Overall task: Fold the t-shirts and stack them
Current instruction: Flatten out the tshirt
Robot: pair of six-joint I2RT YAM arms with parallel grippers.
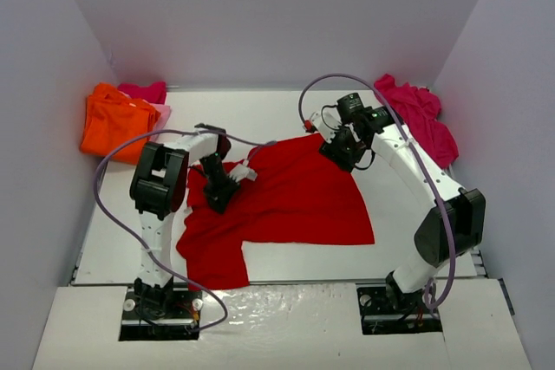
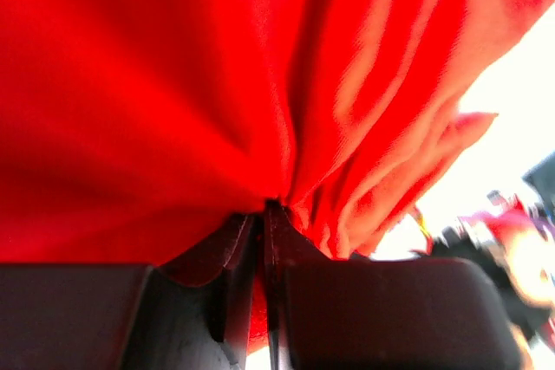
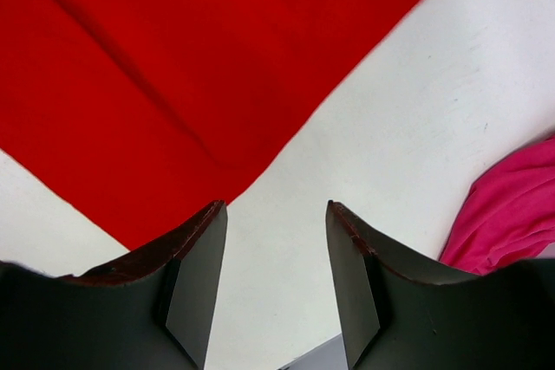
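Observation:
A red t-shirt (image 1: 295,201) lies spread across the middle of the table, with one part hanging toward the front edge. My left gripper (image 1: 218,198) sits on its bunched left side. In the left wrist view the left gripper (image 2: 264,205) is shut, with a fold of the red t-shirt (image 2: 173,84) pinched between its jaws. My right gripper (image 1: 338,156) hovers at the shirt's far right corner. The right gripper (image 3: 276,205) is open over bare table (image 3: 416,110), just off the edge of the red t-shirt (image 3: 191,67), and nothing is between its fingers.
An orange t-shirt (image 1: 108,123) lies folded at the back left with a magenta one (image 1: 146,91) behind it. A crumpled magenta t-shirt (image 1: 423,114) sits at the back right, also visible as pink cloth (image 3: 512,214). White walls enclose three sides.

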